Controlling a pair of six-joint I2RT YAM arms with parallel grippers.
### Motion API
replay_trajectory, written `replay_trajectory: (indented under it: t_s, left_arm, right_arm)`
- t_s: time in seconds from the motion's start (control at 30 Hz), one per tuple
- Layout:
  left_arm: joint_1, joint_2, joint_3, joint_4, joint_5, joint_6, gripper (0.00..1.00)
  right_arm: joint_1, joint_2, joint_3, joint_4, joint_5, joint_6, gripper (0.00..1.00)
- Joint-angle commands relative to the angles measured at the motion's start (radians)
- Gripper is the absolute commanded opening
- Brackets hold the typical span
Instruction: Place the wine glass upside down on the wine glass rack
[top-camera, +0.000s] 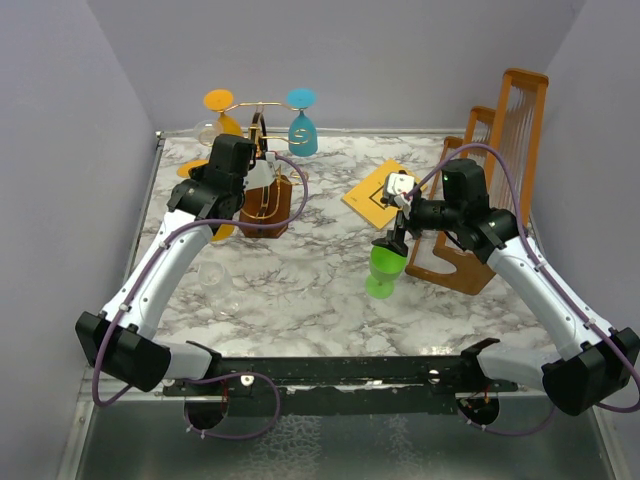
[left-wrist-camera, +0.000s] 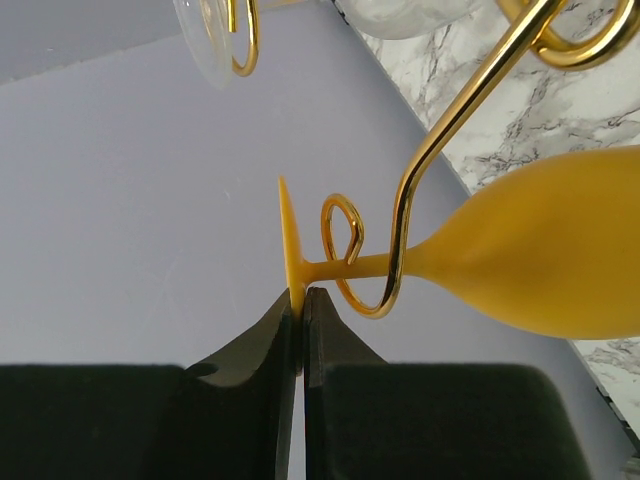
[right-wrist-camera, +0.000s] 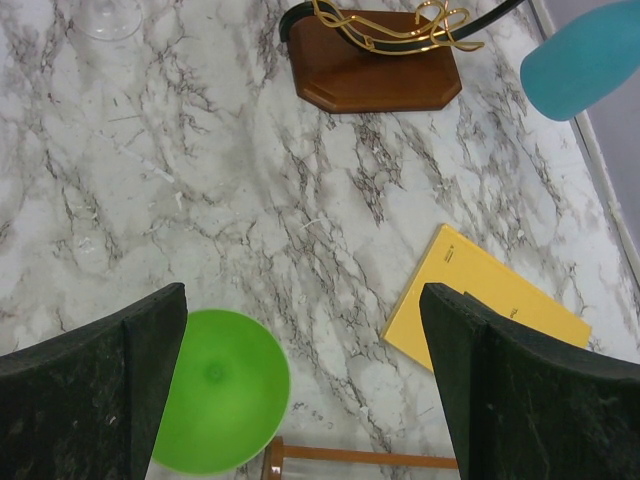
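Note:
The gold wire wine glass rack (top-camera: 262, 118) stands on a dark brown block (top-camera: 268, 206) at the back left. My left gripper (left-wrist-camera: 300, 296) is shut on the foot (left-wrist-camera: 291, 235) of an orange wine glass (left-wrist-camera: 545, 255). The glass is upside down with its stem through a curled rack arm (left-wrist-camera: 345, 240). In the top view this gripper (top-camera: 232, 168) is at the rack's left side. A green wine glass (top-camera: 385, 265) stands upright on the table. My right gripper (top-camera: 397, 232) hangs open above it; the green bowl (right-wrist-camera: 215, 400) lies by the left finger (right-wrist-camera: 110, 400).
A blue glass (top-camera: 302, 130) and another orange glass (top-camera: 220, 104) hang on the rack. A clear glass (top-camera: 215, 282) stands near the left arm. A yellow booklet (top-camera: 375, 196) lies mid-table. Tall orange-brown wooden frames (top-camera: 505, 150) stand at the right, close to my right arm.

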Motion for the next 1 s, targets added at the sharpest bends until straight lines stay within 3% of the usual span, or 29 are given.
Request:
replay_trajectory:
  t_s: [0.0, 0.53, 0.97]
  left_arm:
    - [0.006, -0.002, 0.013, 0.018, -0.034, -0.012, 0.08]
    - [0.008, 0.051, 0.021, 0.073, -0.056, 0.0, 0.09]
    - [0.007, 0.08, 0.04, 0.062, 0.019, -0.04, 0.09]
  right_arm:
    - [-0.004, -0.001, -0.006, 0.029, 0.019, -0.013, 1.0]
    - [-0.005, 0.005, -0.003, 0.027, 0.019, -0.012, 1.0]
    - [-0.004, 0.009, -0.004, 0.028, 0.023, -0.015, 1.0]
